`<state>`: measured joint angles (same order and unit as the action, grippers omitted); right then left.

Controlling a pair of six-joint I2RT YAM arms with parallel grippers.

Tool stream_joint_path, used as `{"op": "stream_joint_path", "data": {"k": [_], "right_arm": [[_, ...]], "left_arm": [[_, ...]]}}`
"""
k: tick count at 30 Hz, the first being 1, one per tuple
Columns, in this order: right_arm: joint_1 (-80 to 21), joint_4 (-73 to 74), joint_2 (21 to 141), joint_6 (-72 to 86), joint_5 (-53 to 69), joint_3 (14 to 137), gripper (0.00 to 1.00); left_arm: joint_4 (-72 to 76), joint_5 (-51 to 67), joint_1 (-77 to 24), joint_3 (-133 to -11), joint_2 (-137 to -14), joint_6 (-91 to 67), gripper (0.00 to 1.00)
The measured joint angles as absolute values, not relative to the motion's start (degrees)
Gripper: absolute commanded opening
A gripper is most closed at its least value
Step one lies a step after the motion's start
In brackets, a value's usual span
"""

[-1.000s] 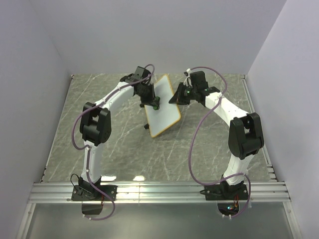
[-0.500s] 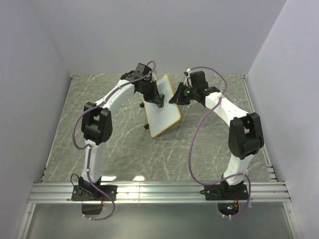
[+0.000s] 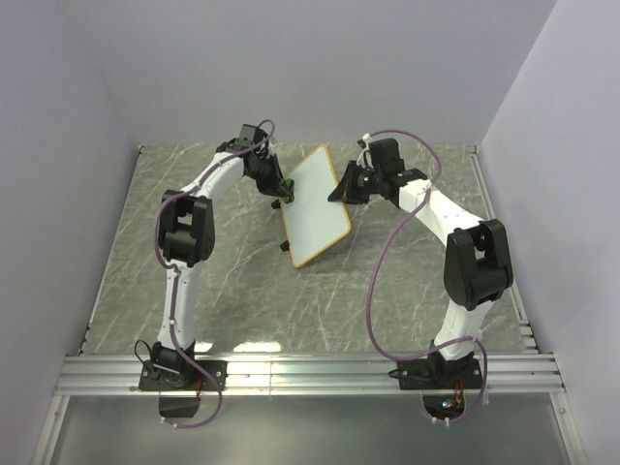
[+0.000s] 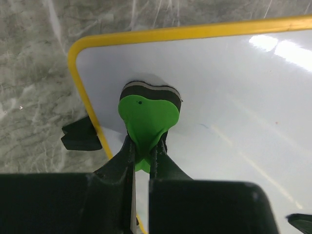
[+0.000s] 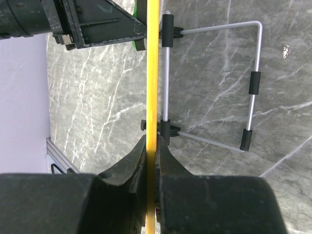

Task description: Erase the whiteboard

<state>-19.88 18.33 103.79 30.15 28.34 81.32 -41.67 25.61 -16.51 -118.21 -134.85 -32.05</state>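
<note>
1. Left end effector (image 4: 141, 152) is clamped tight on the green eraser (image 4: 147, 114). It presses the felt side against the whiteboard (image 4: 219, 83) near the board's rounded corner, ready to wipe across the face.
2. My right end effector (image 5: 152, 146) is closed on the whiteboard's frame edge, steadying it against that push.
3. The whiteboard stands tilted on its wire stand (image 5: 253, 78) on the worktop (image 3: 242, 291). Its face looks nearly clean.
</note>
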Motion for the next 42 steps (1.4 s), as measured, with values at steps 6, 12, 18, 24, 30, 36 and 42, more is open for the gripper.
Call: {"op": "stream_joint_path", "data": {"k": [6, 12, 18, 24, 30, 36, 42], "right_arm": [[-19.9, 18.4, 103.8, 30.2, 28.5, 81.3, 0.0], [-20.0, 18.4, 103.8, 30.2, 28.4, 81.3, 0.0], [-20.0, 18.4, 103.8, 30.2, 28.3, 81.3, 0.0], [-20.4, 18.3, 103.8, 29.7, 28.5, 81.4, 0.0], [-22.1, 18.3, 103.8, 29.0, 29.4, 81.4, 0.0], [-23.1, 18.3, 103.8, 28.9, 29.6, 81.4, 0.06], [-23.5, 18.9, 103.9, 29.1, 29.3, 81.1, 0.46]], "left_arm": [[-37.8, 25.2, -16.5, -112.6, -132.2, -30.6, 0.0], [-44.0, 23.9, -18.2, -119.5, -133.9, -27.4, 0.0], [-44.6, 24.0, -21.6, -123.7, -132.8, -26.2, 0.0], [-39.9, 22.8, -22.2, -116.4, -128.0, -27.3, 0.0], [-38.8, 18.2, -22.9, -110.6, -120.2, -28.4, 0.0], [-38.4, 9.8, -18.7, -102.4, -107.4, -29.4, 0.0], [-38.7, 1.7, -13.6, -88.0, -100.9, -29.4, 0.0]]}}
